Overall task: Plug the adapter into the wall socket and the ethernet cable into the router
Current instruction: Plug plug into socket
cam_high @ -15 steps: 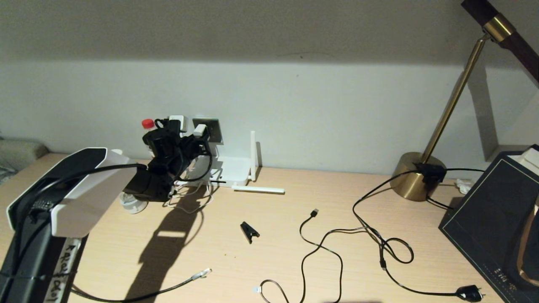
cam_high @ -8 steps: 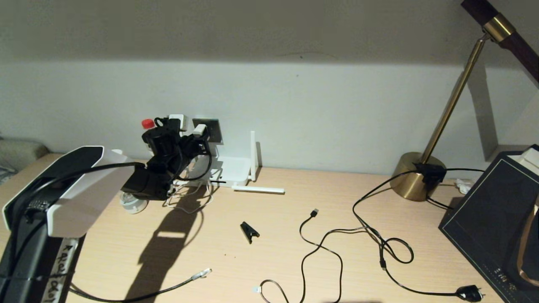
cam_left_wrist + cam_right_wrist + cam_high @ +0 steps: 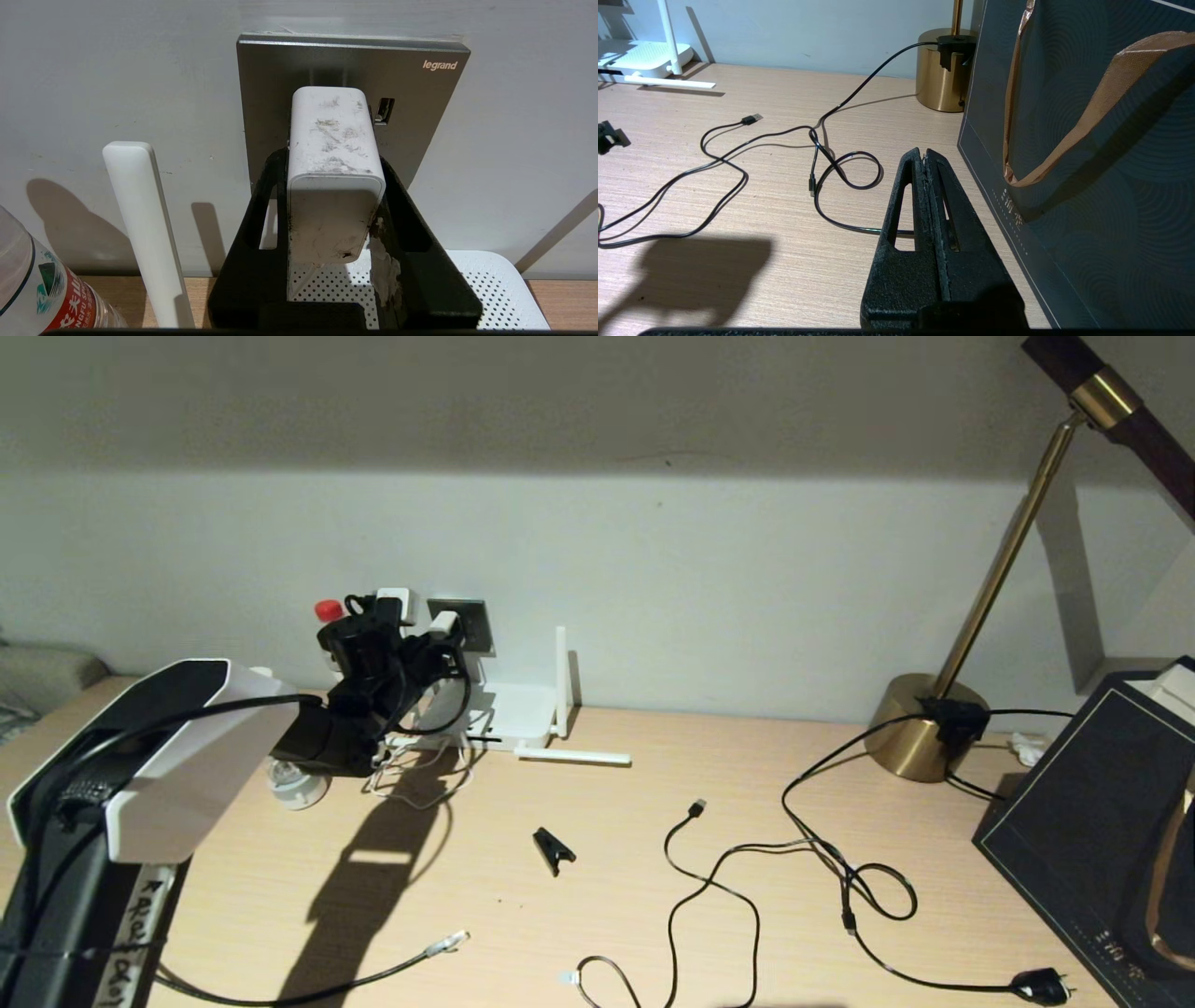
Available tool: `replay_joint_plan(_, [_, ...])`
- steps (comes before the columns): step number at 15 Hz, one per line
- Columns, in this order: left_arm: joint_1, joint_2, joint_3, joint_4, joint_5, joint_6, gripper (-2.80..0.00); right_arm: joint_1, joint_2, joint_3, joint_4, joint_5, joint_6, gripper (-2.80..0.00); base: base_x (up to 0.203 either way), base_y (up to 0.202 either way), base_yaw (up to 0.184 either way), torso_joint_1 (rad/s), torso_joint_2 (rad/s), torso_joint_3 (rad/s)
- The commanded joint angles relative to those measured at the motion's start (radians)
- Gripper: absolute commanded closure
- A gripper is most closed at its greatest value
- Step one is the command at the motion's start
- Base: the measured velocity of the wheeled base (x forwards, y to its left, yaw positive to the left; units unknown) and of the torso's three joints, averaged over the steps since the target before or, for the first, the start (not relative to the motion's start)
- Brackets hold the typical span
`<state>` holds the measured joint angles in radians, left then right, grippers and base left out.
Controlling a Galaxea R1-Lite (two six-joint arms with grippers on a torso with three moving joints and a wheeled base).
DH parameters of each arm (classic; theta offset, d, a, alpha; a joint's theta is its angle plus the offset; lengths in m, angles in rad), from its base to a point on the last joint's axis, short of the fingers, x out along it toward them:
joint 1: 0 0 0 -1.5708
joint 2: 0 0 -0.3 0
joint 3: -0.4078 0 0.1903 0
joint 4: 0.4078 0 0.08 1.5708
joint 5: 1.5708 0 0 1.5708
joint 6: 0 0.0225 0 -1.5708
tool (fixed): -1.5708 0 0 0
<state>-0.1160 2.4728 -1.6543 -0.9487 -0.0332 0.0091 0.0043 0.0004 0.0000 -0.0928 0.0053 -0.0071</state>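
The left gripper (image 3: 334,196) clasped the adapter (image 3: 332,172) between its fingers (image 3: 261,233), against the wall socket (image 3: 411,107). The right gripper (image 3: 927,158), fingers pressed together, hung above the table (image 3: 738,210).

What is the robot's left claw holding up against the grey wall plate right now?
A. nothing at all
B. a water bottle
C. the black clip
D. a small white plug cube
D: in the left wrist view the left gripper has its fingers closed on either side of the adapter, whose far end meets the wall socket.
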Motion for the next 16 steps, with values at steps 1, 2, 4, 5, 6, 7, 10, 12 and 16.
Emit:
replay_joint_plan(1, [0.001,0.011,-0.004,-0.007,0.003,0.0,0.0,0.0,0.001,0.035,-0.001,0.001,-0.001,0.0,0.0,0.0,0.0,0.0,0.0,0.0])
replay_joint_plan(2, [0.0,0.012,-0.004,-0.007,0.004,0.0,0.0,0.0,0.001,0.035,-0.001,0.001,-0.001,0.0,0.0,0.0,0.0,0.0,0.0,0.0])
replay_joint_plan(4, [0.001,0.014,-0.004,-0.007,0.004,0.0,0.0,0.0,0.001,0.035,-0.001,0.001,-0.001,0.0,0.0,0.0,0.0,0.0,0.0,0.0])
replay_joint_plan(5, [0.001,0.014,-0.006,-0.007,0.004,0.0,0.0,0.0,0.001,0.035,-0.001,0.001,-0.001,0.0,0.0,0.0,0.0,0.0,0.0,0.0])
replay_joint_plan(6, [0.001,0.014,-0.007,-0.007,0.004,0.0,0.0,0.0,0.001,0.035,-0.001,0.001,-0.001,0.0,0.0,0.0,0.0,0.0,0.0,0.0])
replay_joint_plan(7, [0.0,0.015,-0.017,-0.007,0.005,0.0,0.0,0.0,0.001,0.035,-0.001,0.001,-0.001,0.0,0.0,0.0,0.0,0.0,0.0,0.0])
replay_joint_plan(10, [-0.001,0.017,-0.033,0.002,0.006,-0.001,0.0,0.0,0.001,0.035,-0.001,0.001,-0.001,0.0,0.0,0.0,0.0,0.0,0.0,0.0])
replay_joint_plan(12, [-0.001,0.017,-0.035,0.003,0.006,-0.001,0.0,0.0,0.001,0.035,-0.001,0.001,-0.001,0.0,0.0,0.0,0.0,0.0,0.0,0.0])
replay_joint_plan(16, [-0.001,0.02,-0.052,0.014,0.006,-0.001,0.0,0.0,0.001,0.035,-0.001,0.001,-0.001,0.0,0.0,0.0,0.0,0.0,0.0,0.0])
